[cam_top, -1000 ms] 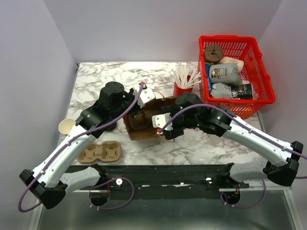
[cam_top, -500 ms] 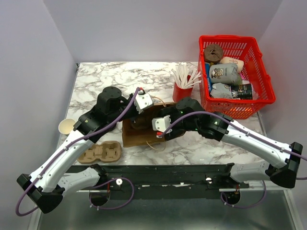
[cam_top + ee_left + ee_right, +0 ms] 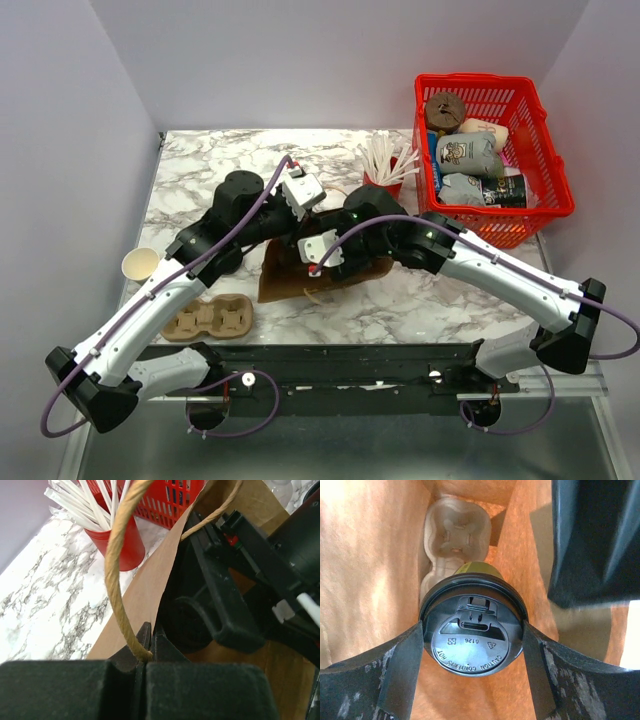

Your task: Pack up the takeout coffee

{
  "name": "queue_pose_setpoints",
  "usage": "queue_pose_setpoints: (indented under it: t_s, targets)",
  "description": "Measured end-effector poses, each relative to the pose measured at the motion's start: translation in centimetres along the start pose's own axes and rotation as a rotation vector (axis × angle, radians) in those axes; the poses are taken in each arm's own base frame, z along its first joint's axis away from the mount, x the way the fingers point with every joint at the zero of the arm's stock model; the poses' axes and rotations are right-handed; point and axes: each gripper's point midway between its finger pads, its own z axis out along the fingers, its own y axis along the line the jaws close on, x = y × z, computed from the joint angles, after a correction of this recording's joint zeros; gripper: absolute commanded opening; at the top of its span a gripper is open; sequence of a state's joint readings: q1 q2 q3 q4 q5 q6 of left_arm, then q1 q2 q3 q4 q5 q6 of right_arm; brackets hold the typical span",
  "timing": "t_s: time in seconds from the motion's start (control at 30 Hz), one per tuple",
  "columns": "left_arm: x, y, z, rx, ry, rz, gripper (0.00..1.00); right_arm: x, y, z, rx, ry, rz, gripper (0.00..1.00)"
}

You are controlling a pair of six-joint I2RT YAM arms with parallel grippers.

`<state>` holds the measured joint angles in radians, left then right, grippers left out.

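Observation:
The takeout coffee (image 3: 472,637), an olive-green cup with a black lid, is inside the brown paper bag (image 3: 365,580). My right gripper (image 3: 472,647) is shut on it, one finger on each side of the lid. Below the cup, a pale moulded cup carrier (image 3: 456,532) lies at the bottom of the bag. My left gripper (image 3: 148,642) is shut on the bag's rim (image 3: 142,595) where the twine handle (image 3: 114,565) is fixed. In the top view the bag (image 3: 282,285) lies mid-table, with the left gripper (image 3: 300,212) and the right gripper (image 3: 322,258) at its mouth. The cup is hidden there.
A red cup of white sticks (image 3: 378,182) stands just behind the bag. A red basket (image 3: 545,200) of packets is at the far right. A cream cup (image 3: 138,264) stands at the left edge. A cardboard cup carrier (image 3: 208,318) lies at the front left.
My right gripper has moved left and further into the bag's mouth. My left gripper has shifted slightly right with the bag's rim, and the bag has tilted.

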<state>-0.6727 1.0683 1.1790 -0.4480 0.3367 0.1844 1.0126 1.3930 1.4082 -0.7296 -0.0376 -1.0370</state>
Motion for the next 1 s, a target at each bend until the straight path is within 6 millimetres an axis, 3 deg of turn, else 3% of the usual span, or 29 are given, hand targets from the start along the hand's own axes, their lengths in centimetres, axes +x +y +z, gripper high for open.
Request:
queue_pose_setpoints:
  t_s: [0.4, 0.77, 1.0]
  targets:
    - [-0.6, 0.0, 0.3, -0.002, -0.002, -0.047, 0.0, 1.3, 1.3, -1.0, -0.098, 0.089, 0.008, 0.01]
    - [-0.6, -0.1, 0.3, 0.0, 0.0, -0.062, 0.0, 4.2, 2.3, 0.8, -0.113, 0.243, 0.033, 0.0]
    - [-0.7, -0.4, 0.3, 0.016, -0.005, -0.085, 0.0, 4.9, 2.2, 0.9, -0.097, 0.276, 0.034, 0.01]
